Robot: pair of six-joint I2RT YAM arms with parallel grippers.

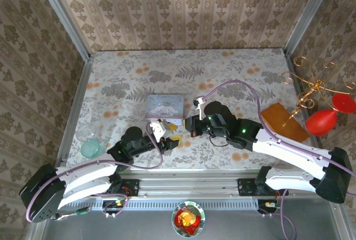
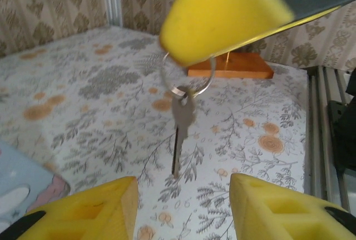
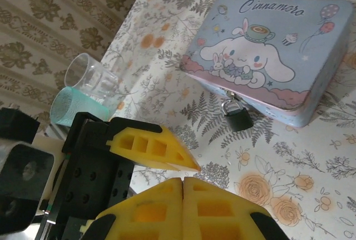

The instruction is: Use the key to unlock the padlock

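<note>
The right fingers [image 3: 217, 206] clenched the key ring [image 2: 177, 91], dangling the key [image 2: 182, 114] before the released left fingers [image 2: 94, 209], probably for handover toward the padlock [image 3: 239, 118].

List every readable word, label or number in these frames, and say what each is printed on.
"Cinnamoro": script across the lid of the pale blue rectangular tin.
The small dark padlock has no marking large enough to read.
The silvery key has no legible stamp.

L end effector [image 1: 168, 136] w/ fingers apart, R end effector [image 1: 189, 126] pinched closed, both arms reaching inward, tips near each other.
</note>
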